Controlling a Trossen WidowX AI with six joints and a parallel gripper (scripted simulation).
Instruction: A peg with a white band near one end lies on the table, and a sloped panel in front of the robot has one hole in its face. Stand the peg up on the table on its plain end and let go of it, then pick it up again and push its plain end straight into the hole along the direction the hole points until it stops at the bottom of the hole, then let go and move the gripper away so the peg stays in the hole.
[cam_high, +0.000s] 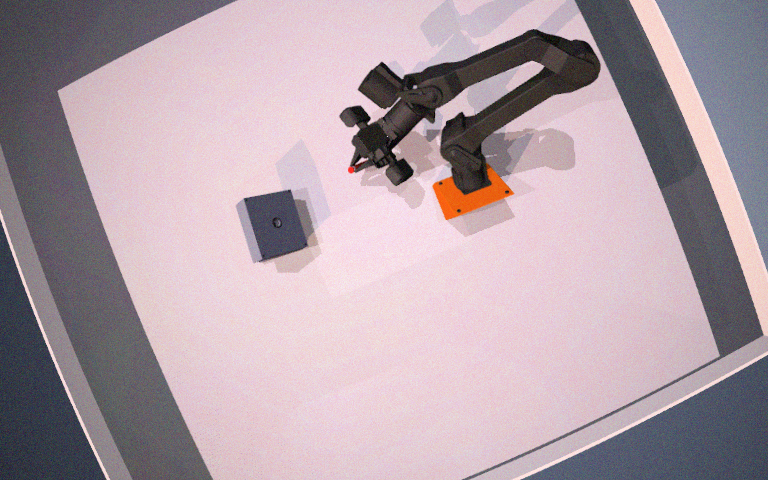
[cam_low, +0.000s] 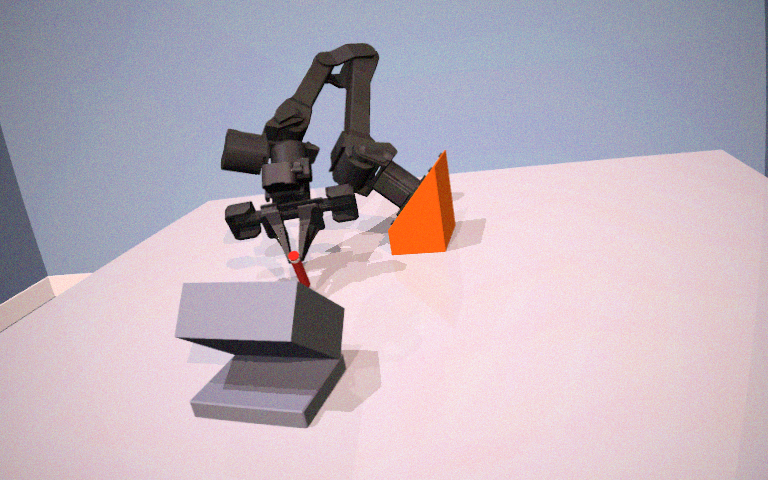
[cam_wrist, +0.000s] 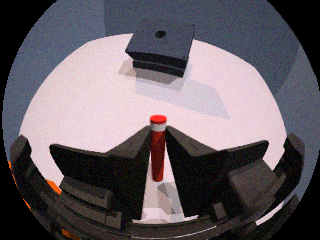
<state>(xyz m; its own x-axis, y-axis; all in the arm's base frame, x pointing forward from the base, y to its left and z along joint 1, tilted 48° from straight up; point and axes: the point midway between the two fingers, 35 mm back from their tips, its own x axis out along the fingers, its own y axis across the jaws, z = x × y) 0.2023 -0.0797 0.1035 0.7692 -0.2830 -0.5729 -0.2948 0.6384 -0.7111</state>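
Note:
The red peg (cam_high: 351, 169) (cam_low: 301, 273) (cam_wrist: 157, 160) is held tilted, its banded end towards the panel and its plain end lower and back under the gripper. My gripper (cam_high: 355, 166) (cam_low: 297, 259) (cam_wrist: 158, 130) is shut on the peg close to the white band. The height of the plain end over the table is hard to tell. The dark sloped panel (cam_high: 275, 243) (cam_low: 237, 311) (cam_wrist: 175, 46) stands apart from the peg, ahead of the gripper. Its hole (cam_high: 276, 222) (cam_wrist: 160, 34) is empty. The exterior camera sees the panel's back, so the hole is hidden there.
The orange wedge base (cam_high: 444, 202) (cam_low: 421, 226) carries the arm, to the right of the gripper in the top and exterior views. The panel's overhanging block sits above a flat grey foot (cam_low: 249, 408). No walls edge the table.

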